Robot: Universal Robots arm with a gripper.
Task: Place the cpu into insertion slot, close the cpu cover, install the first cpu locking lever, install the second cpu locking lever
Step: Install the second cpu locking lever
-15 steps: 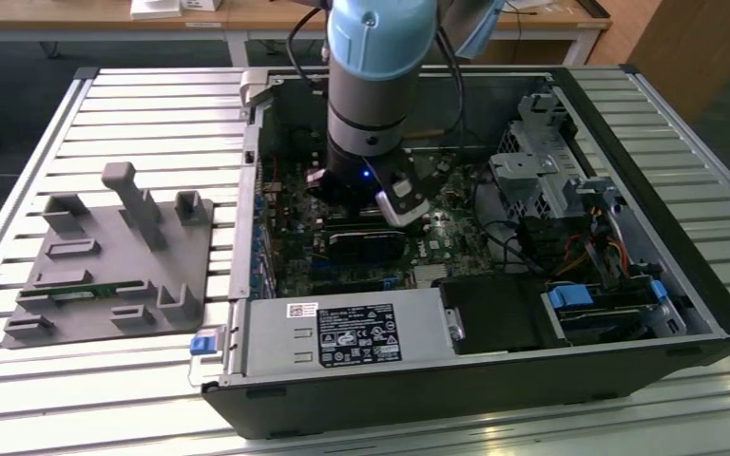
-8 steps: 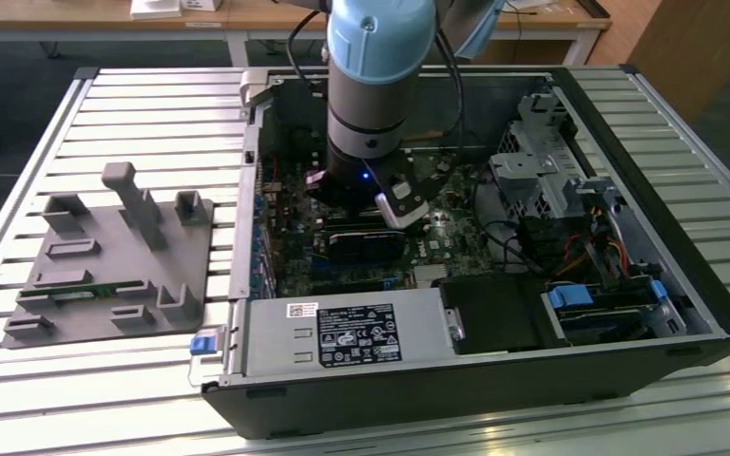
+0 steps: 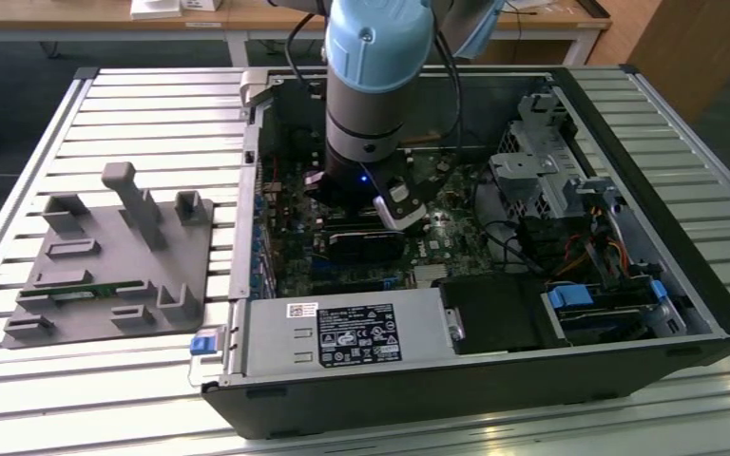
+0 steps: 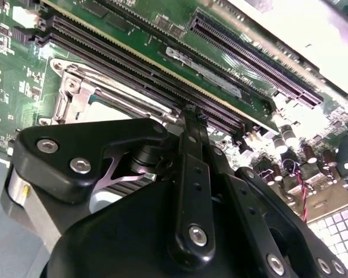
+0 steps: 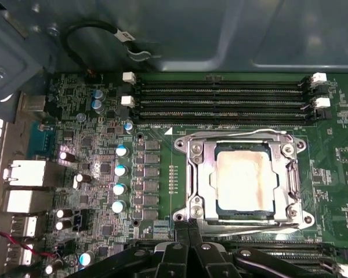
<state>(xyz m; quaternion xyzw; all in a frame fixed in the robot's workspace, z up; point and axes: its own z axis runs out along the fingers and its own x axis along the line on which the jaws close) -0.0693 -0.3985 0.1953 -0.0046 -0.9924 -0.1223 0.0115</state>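
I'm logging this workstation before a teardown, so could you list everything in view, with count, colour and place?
computer case: one, black, open, on the slatted bench.
cpu: one, silver-grey, seated in the socket under the frame.
cpu cover: one, dull silver frame, closed flat around the chip.
memory slots: several long black rows, beside the socket.
capacitors: a row, silver-blue tops, beside the socket.
power supply: one, grey, labelled, at the case's near edge.
fixture block: one, grey, on the bench at the exterior view's left.
slatted bench: one, pale metal, under everything.
arm: one, light blue and grey, reaching down into the case.
gripper: one, black, at the socket's edge.
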